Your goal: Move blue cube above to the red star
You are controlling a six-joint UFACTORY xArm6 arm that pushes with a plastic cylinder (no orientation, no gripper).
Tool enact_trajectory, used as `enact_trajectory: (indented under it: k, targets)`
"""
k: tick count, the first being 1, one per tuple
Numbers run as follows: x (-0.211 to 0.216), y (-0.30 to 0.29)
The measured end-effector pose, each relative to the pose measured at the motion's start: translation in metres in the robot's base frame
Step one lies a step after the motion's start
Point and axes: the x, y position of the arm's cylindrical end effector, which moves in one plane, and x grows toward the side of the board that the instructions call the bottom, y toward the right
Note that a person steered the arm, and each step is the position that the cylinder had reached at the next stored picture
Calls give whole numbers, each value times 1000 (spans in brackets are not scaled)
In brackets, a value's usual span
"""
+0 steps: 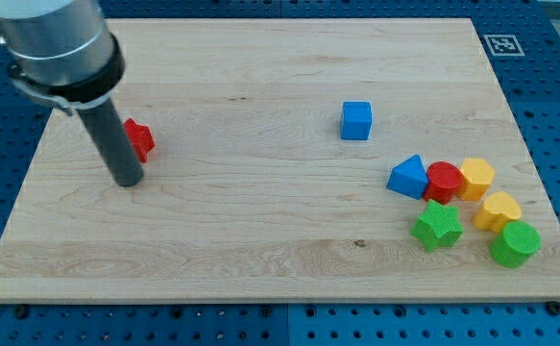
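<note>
The bench (pixel 260 240), a pale wooden board on a blue pegboard, is the largest thing here, mostly bare through its middle. My arm comes in over the far-left corner, and I carry no claw, so there is nothing to open or close, only a dark rod. My tip (pixel 129 182) sits near the left edge, touching or just beside the red star (pixel 140 138), which the rod partly hides.

The blue cube (pixel 356 120) stands alone right of centre toward the far edge, well apart from me. I judge the main risk is knocking the red star as I pull away. A second risk is an off-centre push that makes the cube spin aside.

Near the right edge cluster a blue triangular block (pixel 408 178), a red cylinder (pixel 444 181), a yellow hexagon (pixel 477 177), a yellow heart (pixel 499 210), a green star (pixel 437 227) and a green cylinder (pixel 515 244).
</note>
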Motion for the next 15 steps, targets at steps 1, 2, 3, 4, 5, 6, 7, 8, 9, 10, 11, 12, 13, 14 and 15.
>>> enact_trajectory:
  k: [1, 2, 3, 4, 5, 6, 7, 8, 9, 10, 11, 12, 13, 14, 15]
  targets:
    - [-1, 44]
    - [-6, 92]
    - [-15, 142]
    - [-23, 191]
    - [-33, 246]
    - [-37, 280]
    - [-39, 283]
    - [-54, 300]
    - [-75, 304]
    - [-91, 302]
    - [-87, 302]
    - [-86, 291]
    - [-86, 290]
    - [-86, 289]
    - [-86, 285]
